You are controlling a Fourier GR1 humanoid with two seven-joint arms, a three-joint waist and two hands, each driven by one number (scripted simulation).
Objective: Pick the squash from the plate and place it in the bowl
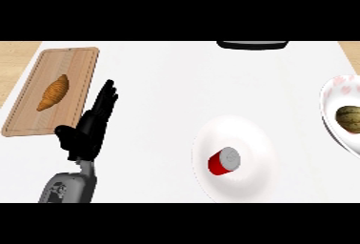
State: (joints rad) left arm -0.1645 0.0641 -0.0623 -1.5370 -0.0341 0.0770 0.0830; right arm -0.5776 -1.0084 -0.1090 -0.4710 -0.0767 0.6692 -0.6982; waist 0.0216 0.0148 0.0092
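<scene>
A green-brown squash (pixel 349 116) lies on a white plate with pink marks (pixel 330 97) at the right edge of the head view, partly cut off by the frame. Nearer the middle stands a white bowl (pixel 253 143) with a red can (pixel 224 162) standing inside it. My left hand (pixel 90 127) rests open at the left, fingers straight and pointing up, beside the cutting board, far from both plate and bowl. My right hand does not show anywhere.
A wooden cutting board (pixel 70 71) with a croissant (pixel 54 92) on it lies at the far left. A dark object (pixel 253 45) sits at the counter's back edge. The counter top is white, with wood beyond its corners.
</scene>
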